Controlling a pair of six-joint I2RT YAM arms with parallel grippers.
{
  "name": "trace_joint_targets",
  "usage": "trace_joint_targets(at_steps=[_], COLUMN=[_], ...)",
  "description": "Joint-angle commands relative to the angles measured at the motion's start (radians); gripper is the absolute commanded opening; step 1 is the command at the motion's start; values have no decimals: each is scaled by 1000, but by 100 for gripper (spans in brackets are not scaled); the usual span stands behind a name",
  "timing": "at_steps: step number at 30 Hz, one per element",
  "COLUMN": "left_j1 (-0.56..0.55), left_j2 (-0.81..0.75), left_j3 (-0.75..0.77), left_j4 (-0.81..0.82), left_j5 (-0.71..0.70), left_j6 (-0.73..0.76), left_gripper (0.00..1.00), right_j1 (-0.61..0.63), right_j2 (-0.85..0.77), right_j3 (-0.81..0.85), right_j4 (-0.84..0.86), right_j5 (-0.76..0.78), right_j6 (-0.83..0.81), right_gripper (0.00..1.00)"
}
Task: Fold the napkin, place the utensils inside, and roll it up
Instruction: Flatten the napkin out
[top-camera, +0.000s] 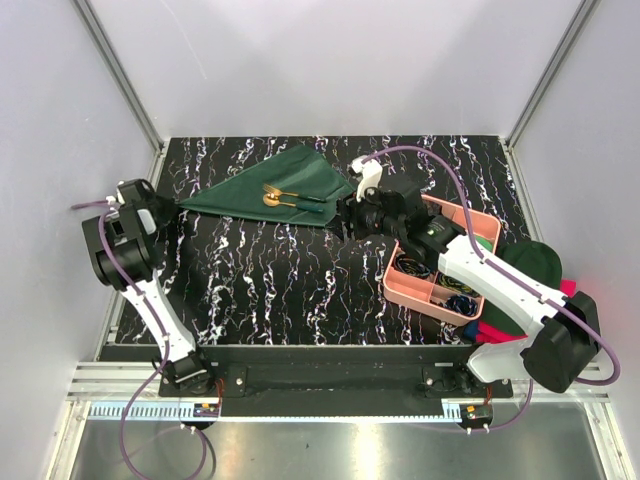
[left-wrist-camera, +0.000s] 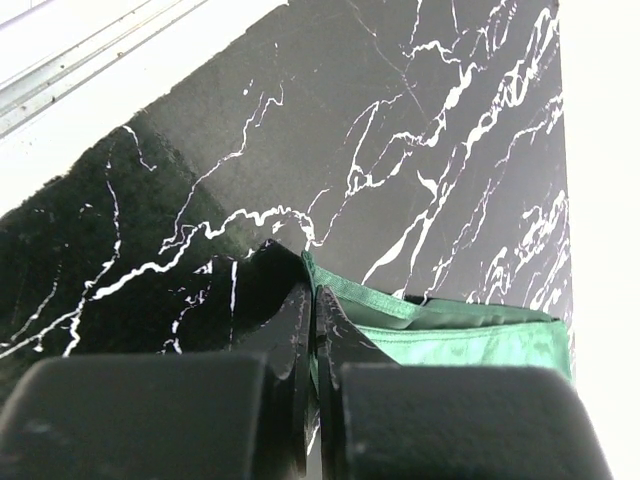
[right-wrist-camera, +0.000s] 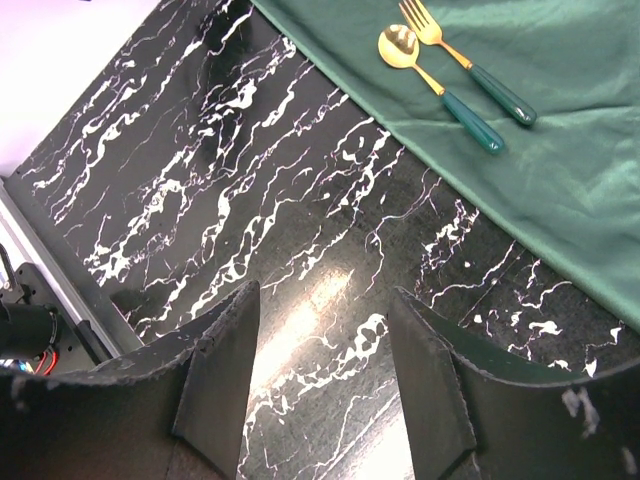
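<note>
We see the left gripper (left-wrist-camera: 313, 300) clenched on a corner of the napkin (left-wrist-camera: 450, 335), while the right gripper (right-wrist-camera: 320, 330) hangs released above the marble table (right-wrist-camera: 250, 200), the 2 utensils (right-wrist-camera: 450, 65) lying on the cloth ahead of it

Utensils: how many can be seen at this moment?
2. A spoon and a fork, gold with dark green handles, lie side by side on the napkin. More could be hidden in the pink tray.
</note>
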Motion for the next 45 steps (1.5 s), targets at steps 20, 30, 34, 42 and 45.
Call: trace_joint_targets(at_steps=[20,30,34,42,45], left_j1=[153,-164,-287,-484,-527], left_j2=[-309,-335,-319,-233,-200], left_j3=[-198,-92,-42,67,89], left_j4=[202,93,39,-59,-78], left_j5=[266,318,317,314,312], left_j6=[193,348,402,495,520], left_gripper=[0,0,0,0,0], right_j1=[-4,-3,-3,-3,-4], right_j2=[-8,-37,-52,-48,-49], right_j3=[-134,-219,-245,-265,-274], right_j4=[106,154,157,172,174], right_j5=[-49,-64,-60,-77,-74], right_j6=[60,118,126,146,149], right_gripper=[63,63,63,63,63])
